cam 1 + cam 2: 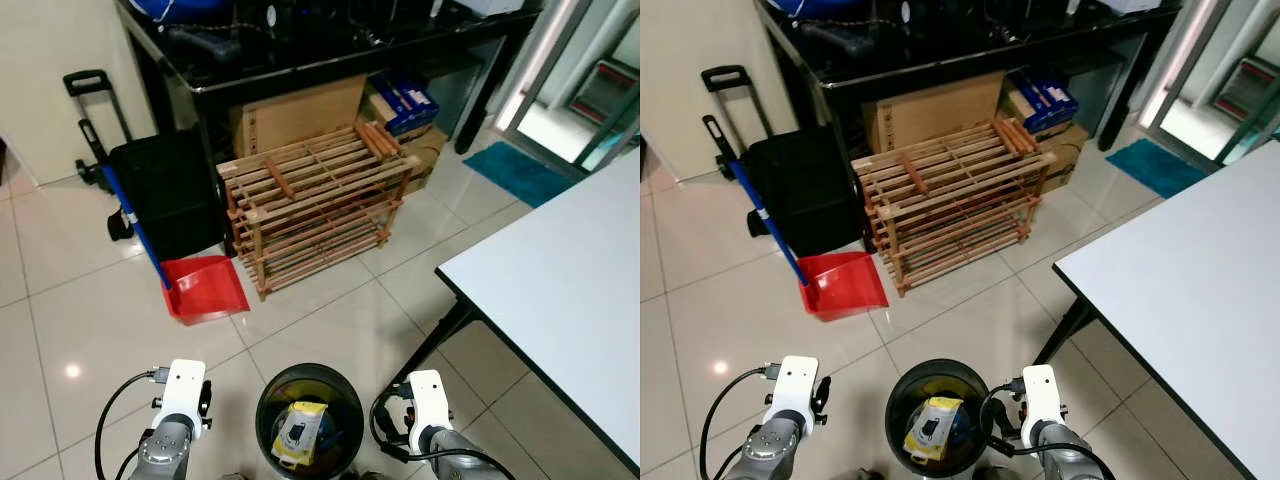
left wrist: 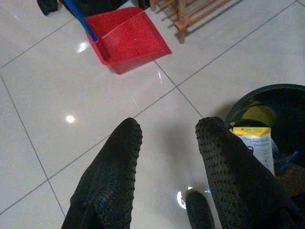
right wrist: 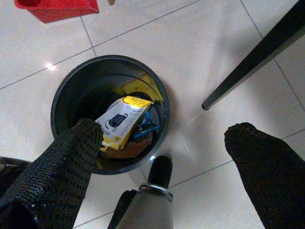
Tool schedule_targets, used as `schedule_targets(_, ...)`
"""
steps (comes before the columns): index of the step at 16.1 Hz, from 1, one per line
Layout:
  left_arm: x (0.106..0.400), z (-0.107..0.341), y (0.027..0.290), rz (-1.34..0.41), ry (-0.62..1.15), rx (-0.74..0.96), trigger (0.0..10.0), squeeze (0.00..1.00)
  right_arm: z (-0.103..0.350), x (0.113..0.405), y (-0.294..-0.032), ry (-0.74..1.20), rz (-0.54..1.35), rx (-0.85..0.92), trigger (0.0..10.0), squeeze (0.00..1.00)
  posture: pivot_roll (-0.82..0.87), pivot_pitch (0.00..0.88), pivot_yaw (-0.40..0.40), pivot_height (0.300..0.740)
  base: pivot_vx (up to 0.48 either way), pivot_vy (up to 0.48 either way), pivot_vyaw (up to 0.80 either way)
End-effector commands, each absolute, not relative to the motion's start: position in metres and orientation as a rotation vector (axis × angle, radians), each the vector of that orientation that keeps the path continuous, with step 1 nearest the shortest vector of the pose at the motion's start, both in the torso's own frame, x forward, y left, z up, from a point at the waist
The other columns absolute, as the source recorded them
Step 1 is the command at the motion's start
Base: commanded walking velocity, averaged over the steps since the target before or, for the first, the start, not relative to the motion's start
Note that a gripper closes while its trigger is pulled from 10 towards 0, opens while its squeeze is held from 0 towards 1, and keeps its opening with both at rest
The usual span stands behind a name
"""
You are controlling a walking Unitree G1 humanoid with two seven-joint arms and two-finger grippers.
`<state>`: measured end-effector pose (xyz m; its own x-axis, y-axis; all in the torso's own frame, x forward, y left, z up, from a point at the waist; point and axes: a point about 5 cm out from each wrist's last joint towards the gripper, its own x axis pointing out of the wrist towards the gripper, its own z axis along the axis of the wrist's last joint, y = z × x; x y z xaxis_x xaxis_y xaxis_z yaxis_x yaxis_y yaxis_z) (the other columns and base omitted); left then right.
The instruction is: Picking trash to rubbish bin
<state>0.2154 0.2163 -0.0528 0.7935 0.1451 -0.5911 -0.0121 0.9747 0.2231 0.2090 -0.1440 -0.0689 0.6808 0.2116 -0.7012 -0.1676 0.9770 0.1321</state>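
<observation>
A round black rubbish bin (image 1: 262,405) stands on the tiled floor right in front of me, between my two arms. Inside it lies a yellow and white packet (image 1: 300,428) on top of other trash. My left gripper (image 2: 169,131) hangs open over bare tile to the left of the bin (image 2: 248,98), nothing between its fingers. My right gripper (image 3: 167,131) is wide open above the bin's right side, and the packet (image 3: 121,119) shows below near one finger (image 3: 71,157). Neither gripper holds anything.
A red dustpan (image 1: 205,287) with a blue handle lies ahead on the left. Behind it are a black trolley case (image 1: 165,190) and a wooden shoe rack (image 1: 315,205) under a black desk. A white table (image 1: 570,290) stands to my right, its black leg (image 3: 257,57) near the bin.
</observation>
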Motion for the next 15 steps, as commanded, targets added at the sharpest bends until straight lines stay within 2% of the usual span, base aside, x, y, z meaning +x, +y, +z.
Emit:
schedule_targets(1,0.208,-0.059,0.215,0.090,0.691,0.210,10.0,0.00,-0.072,0.204,-0.147,0.817,0.199,0.063,10.0,0.00,-0.01,0.047,-0.058,0.740,0.000,0.000,0.00)
schedule_targets(6,0.192,-0.069,0.215,0.081,0.758,0.224,10.0,0.00,-0.081,0.188,-0.151,0.880,0.175,0.049,10.0,0.00,-0.01,0.036,-0.060,0.740,0.000,0.000,0.00)
schedule_targets(15,0.193,-0.068,0.216,0.096,0.755,0.223,10.0,0.00,-0.082,0.187,-0.150,0.884,0.176,0.065,10.0,0.00,-0.01,0.078,-0.066,0.740,0.000,0.000,0.00)
